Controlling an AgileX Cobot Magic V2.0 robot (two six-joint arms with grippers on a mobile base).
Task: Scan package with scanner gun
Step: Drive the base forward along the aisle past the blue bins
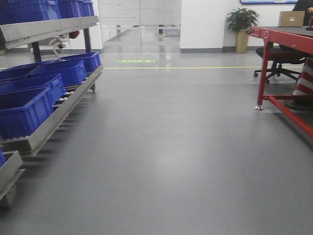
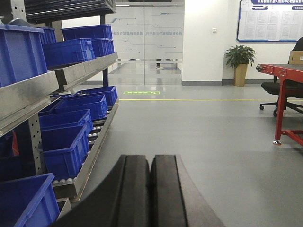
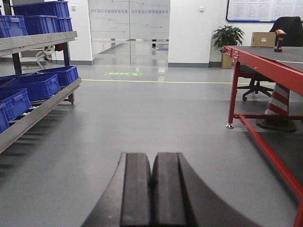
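Wall board (image 2: 270, 20), green floor sign (image 1: 136, 61): text illegible.

left gripper (image 2: 150, 163), right gripper (image 3: 152, 161): matte black, curved outer sides

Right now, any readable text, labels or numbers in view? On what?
Nothing legible in any view.
Green floor sign: pale marks, too small to read.
Wall notice board: header and sheets blurred.
Package on the red table: no label readable from here.
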